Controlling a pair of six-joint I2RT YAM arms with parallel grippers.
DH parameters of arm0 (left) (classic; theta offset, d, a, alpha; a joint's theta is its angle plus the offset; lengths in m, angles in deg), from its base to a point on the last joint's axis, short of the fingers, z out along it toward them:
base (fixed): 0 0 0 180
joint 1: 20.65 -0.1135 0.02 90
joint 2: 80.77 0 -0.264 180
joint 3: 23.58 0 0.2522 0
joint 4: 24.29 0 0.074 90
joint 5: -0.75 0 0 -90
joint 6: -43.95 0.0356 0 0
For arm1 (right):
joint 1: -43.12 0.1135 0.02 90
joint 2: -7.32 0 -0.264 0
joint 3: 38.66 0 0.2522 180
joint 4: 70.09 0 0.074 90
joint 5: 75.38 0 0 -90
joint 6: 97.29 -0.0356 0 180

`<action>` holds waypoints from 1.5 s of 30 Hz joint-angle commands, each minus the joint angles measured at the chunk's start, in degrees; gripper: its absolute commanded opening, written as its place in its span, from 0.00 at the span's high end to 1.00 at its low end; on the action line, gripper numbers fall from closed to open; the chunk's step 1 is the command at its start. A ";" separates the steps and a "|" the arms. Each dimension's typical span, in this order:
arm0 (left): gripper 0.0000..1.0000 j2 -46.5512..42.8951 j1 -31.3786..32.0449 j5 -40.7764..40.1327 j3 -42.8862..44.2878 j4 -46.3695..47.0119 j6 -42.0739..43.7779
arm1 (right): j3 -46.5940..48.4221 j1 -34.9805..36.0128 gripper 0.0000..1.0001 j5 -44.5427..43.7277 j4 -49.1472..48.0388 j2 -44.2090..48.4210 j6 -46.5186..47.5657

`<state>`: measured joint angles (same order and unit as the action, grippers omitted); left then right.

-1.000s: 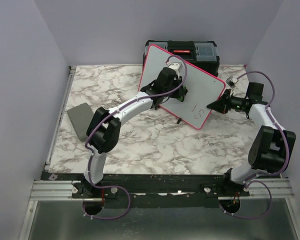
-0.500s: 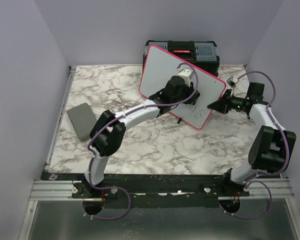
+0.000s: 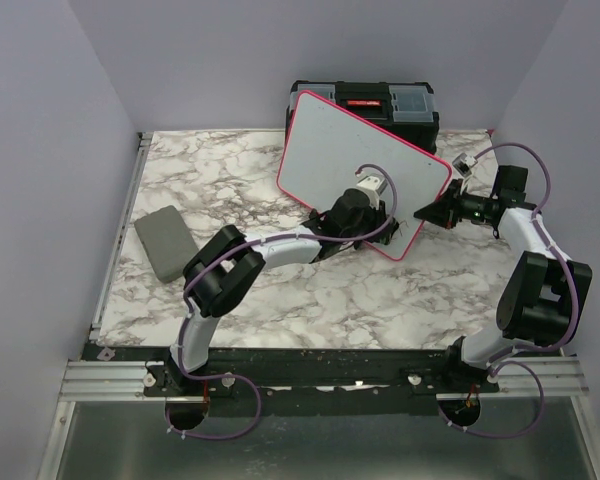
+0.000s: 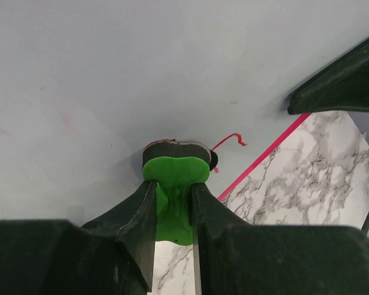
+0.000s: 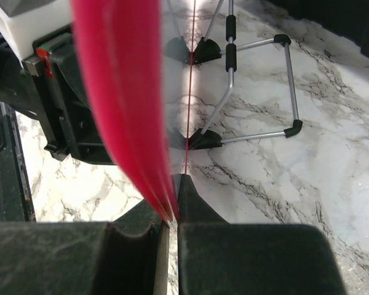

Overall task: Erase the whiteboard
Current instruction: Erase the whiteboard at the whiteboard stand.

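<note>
The whiteboard (image 3: 330, 150) stands tilted on the marble table, with a pink-red rim. My left gripper (image 3: 373, 203) is low on the board's right part, shut on a green eraser (image 4: 175, 169) whose dark felt face presses against the white surface (image 4: 141, 74). A short red stroke (image 4: 229, 140) shows just right of the eraser, near the rim (image 4: 264, 157). My right gripper (image 3: 427, 213) is shut on the board's right edge. In the right wrist view the red rim (image 5: 123, 92) runs down between the closed jaws (image 5: 172, 212).
A black toolbox (image 3: 380, 100) sits behind the board at the back wall. A small grey flat pad (image 3: 165, 243) lies at the table's left. The board's wire stand (image 5: 258, 92) with black feet rests on the marble behind it. Purple walls enclose three sides.
My left gripper has swept the eraser from the board's middle down and right toward the lower right corner. Most of the red writing there is gone. The right arm has held still.
</note>
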<state>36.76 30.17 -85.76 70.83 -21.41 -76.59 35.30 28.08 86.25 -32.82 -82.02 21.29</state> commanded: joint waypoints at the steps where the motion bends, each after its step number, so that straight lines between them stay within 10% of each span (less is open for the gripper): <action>1: 1.00 0.00 -0.03 -3.04 -3.85 -2.30 -0.49 | 0.09 2.04 0.99 7.71 6.12 0.79 -1.24; 23: 1.00 0.17 -5.47 -3.61 20.52 -14.10 5.02 | 0.19 2.09 0.99 7.63 6.21 0.75 -1.09; 45: 1.00 1.29 0.94 -3.04 -2.12 -5.20 1.05 | 0.19 2.06 0.99 7.64 6.50 0.57 -0.91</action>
<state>35.76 30.77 -87.12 74.21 -24.77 -75.30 35.33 28.43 85.95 -30.48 -82.15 20.79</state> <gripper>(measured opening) 0.218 0.070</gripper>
